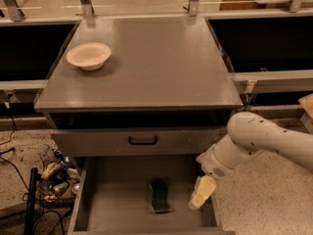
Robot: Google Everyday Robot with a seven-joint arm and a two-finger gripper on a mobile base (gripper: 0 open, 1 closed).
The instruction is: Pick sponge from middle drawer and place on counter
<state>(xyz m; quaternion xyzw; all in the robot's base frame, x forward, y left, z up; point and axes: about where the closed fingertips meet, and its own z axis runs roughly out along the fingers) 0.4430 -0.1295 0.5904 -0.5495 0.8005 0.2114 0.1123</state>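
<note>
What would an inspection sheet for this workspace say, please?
Surface: flat matte grey counter, with a cream round bowl near its far left corner.
Job's things: dark green rectangular sponge lying on the floor of the open grey middle drawer, not yet picked.
Clutter: small mixed items on the floor left of the drawer.
Gripper: cream gripper over the drawer's right side, right of the sponge, apart from it.
Cables: black cables at left.
Surroundings: speckled floor; closed drawer front with black handle above.
</note>
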